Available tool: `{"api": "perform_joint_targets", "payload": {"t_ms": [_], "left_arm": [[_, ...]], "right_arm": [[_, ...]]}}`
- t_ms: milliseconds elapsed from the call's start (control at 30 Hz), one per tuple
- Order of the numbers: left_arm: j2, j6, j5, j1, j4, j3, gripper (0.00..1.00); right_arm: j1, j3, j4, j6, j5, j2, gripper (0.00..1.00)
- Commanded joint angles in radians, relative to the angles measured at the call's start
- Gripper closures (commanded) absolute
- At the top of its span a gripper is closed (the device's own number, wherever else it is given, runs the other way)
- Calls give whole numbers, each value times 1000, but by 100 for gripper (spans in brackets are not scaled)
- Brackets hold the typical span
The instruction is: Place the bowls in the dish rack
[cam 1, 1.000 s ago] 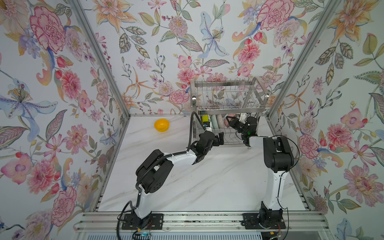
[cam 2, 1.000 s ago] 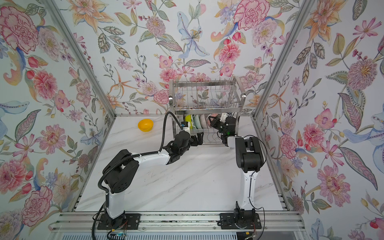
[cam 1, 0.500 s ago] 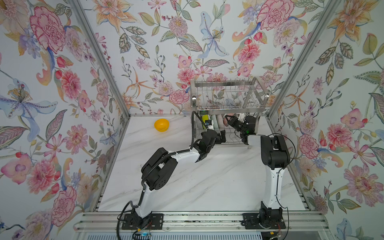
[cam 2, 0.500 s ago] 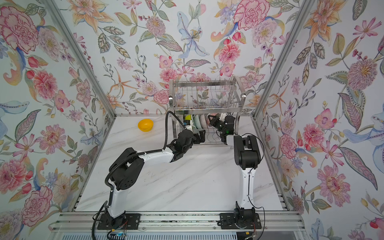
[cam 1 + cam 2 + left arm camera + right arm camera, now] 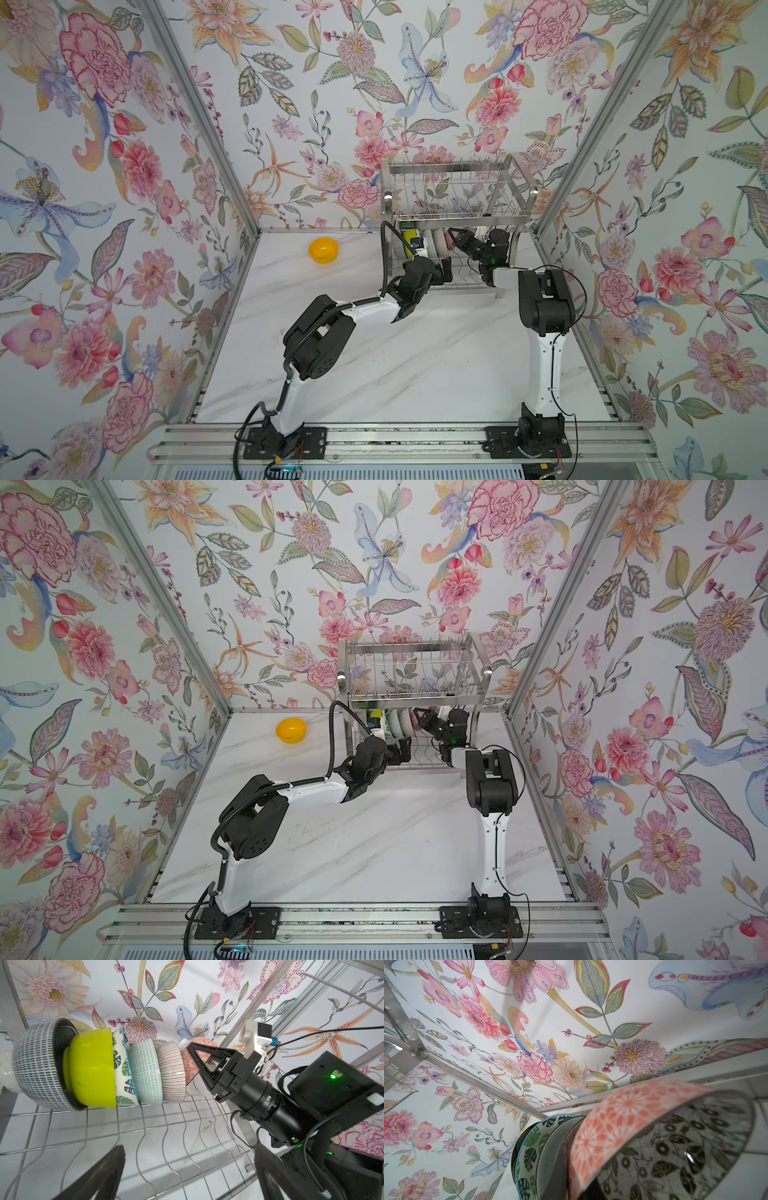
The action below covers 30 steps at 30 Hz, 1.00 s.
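**Top views.** The left arm has advanced over the last second. The left gripper (image 5: 445,266) now sits at the front edge of the dish rack's (image 5: 457,167) lower tier. The right gripper (image 5: 456,237) has edged slightly towards the row of bowls in that tier. The orange-yellow bowl (image 5: 323,250) lies on the counter (image 5: 374,357), well apart from the rack, still to be loaded.

**Left wrist view.** The left gripper's jaws stand wide apart and hold nothing, over the tier's wires. Five bowls stand on edge, nested in a row: the speckled bowl (image 5: 35,1068), lime-green bowl (image 5: 93,1068), leaf-print bowl (image 5: 122,1070), pale green bowl (image 5: 145,1072) and ribbed bowl (image 5: 172,1076). The right gripper is closed on the rim of the coral-patterned bowl (image 5: 193,1064), which rests against the ribbed bowl.

**Right wrist view.** The coral-patterned bowl fills the lower right of the frame, and the pinch itself is mostly hidden.

**Assessment.** Placement of the sixth bowl appears nearly done. Both arms crowd one tier, and the upper tier limits lift. The left arm would need to back out before fetching the last bowl.
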Motion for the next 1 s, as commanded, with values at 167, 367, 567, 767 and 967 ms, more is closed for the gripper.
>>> {"api": "perform_joint_targets", "payload": {"t_ms": [167, 367, 567, 767, 967], "left_arm": [[-9, -3, -31, 9, -5, -10, 1], [-14, -2, -31, 10, -6, -16, 1], [-21, -2, -36, 10, -8, -25, 1], [-18, -2, -33, 10, -6, -26, 1], [-19, -5, -31, 11, -7, -31, 1]], "right_arm": [[2, 55, 59, 22, -69, 20, 100], [3, 60, 51, 23, -83, 31, 100], [1, 83, 27, 27, -94, 52, 100], [1, 81, -15, 4, -84, 47, 100], [0, 69, -80, -44, -63, 30, 100]]}}
